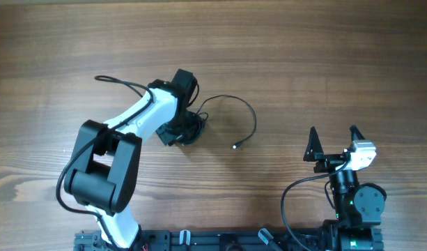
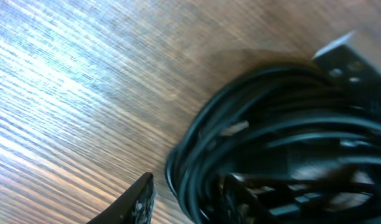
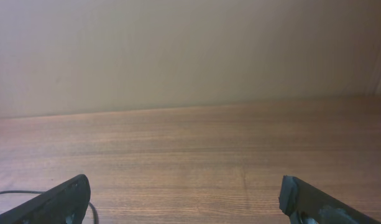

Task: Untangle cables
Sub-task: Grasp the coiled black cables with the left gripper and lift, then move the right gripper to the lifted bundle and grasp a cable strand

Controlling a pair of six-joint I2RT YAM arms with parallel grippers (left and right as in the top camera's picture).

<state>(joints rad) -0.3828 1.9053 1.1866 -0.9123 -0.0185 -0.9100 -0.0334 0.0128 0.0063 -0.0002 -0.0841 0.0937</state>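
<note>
The cables [image 1: 191, 130] lie as a knotted black bundle on the wooden table, left of centre. One loose cord [image 1: 253, 118] arcs right from the bundle and ends in a small plug [image 1: 235, 146]. My left gripper [image 1: 184, 130] is down on the bundle. In the left wrist view the bundle [image 2: 265, 124] fills the right side. The left gripper [image 2: 190, 202] is partly open, one finger clear of the cords and the other among them. My right gripper [image 1: 333, 134] is open and empty at the right, away from the cables. It also shows in the right wrist view [image 3: 187, 199].
A thin black cord [image 1: 119, 81] runs out to the upper left from under the left arm. The right arm's own thicker cable [image 1: 288, 199] loops near its base. A thin cord end [image 3: 22, 193] shows at the lower left of the right wrist view.
</note>
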